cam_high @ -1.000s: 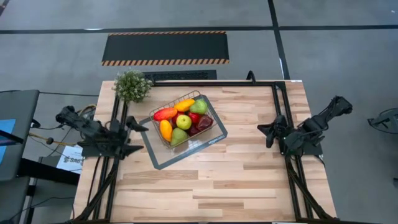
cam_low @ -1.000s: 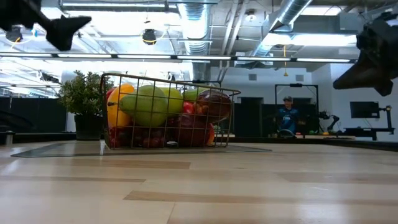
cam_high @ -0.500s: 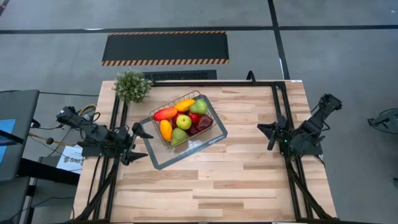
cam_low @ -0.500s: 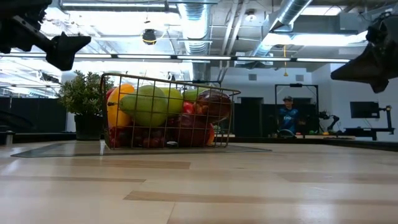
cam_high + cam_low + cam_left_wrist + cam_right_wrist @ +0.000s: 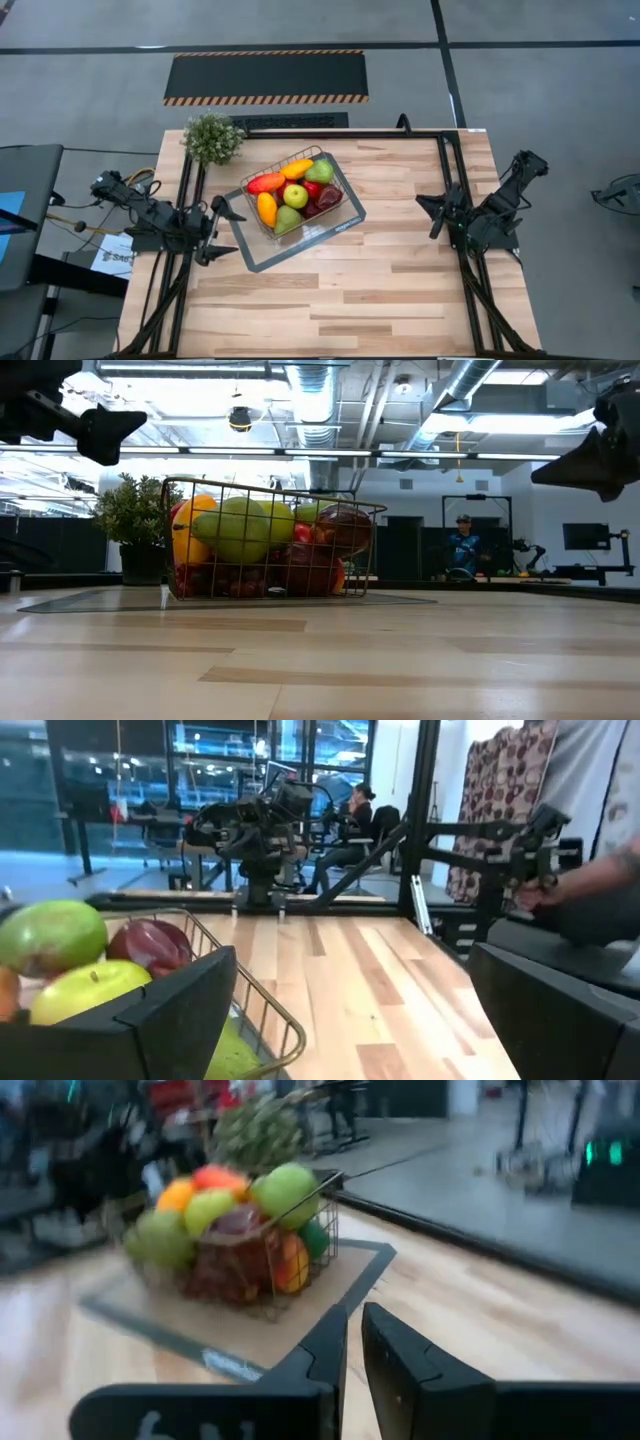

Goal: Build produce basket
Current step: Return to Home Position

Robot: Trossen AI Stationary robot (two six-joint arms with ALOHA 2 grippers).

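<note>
Looks like the wrap-up step: produce [image 5: 294, 196] is piled in the wire basket [image 5: 337, 175], left gripper [image 5: 220, 232] is spread wide and empty just beside it, right gripper [image 5: 430, 214] is pinched closed, empty, well apart; only parking the arms is judged left

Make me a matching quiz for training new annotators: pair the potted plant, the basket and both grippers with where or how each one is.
Things:
1. potted plant
2. basket
3. left gripper
4. right gripper

Places or states:
A. on the grey tray
B. open, beside the tray
C. at a corner of the table
D. shut, by the table's right edge

Pairs: 1-C, 2-A, 3-B, 4-D
</note>
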